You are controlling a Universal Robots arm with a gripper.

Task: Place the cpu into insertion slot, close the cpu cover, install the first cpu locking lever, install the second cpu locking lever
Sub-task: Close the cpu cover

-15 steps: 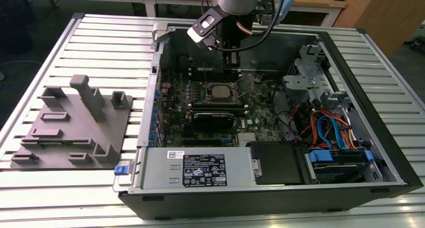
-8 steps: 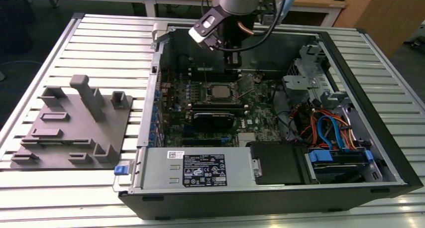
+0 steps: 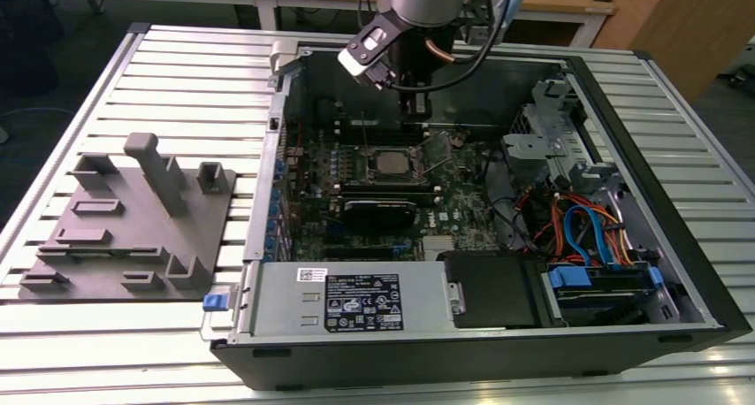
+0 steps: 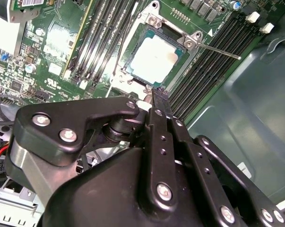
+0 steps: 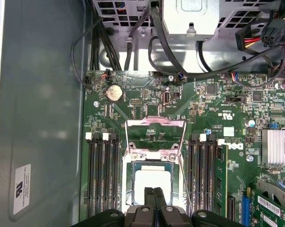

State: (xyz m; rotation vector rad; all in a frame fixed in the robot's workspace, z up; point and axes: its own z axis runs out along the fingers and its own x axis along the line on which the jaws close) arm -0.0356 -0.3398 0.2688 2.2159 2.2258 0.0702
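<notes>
The cpu (image 5: 151, 182) lies flat in the insertion slot (image 5: 129, 185) on the green motherboard, its silver top bright in both wrist views (image 4: 154, 59). The cpu cover (image 5: 154, 122) stands swung up on its hinge, its window open over the board behind. A thin lever rod (image 4: 222, 51) sticks out sideways beside the socket, and another wire lever (image 5: 184, 172) runs along the socket's side. My gripper (image 5: 154, 190) hovers just above the cpu's near edge, its black fingers pressed together with nothing between them. In the exterior view the gripper (image 3: 413, 109) hangs inside the case, over the socket's far side.
Long black memory slots (image 5: 102, 175) flank the socket on both sides. Black cables (image 5: 161, 42) and a power supply sit beyond the board. The dark case wall (image 5: 38, 118) runs close by. A grey fixture (image 3: 130, 219) lies on the exterior view's left.
</notes>
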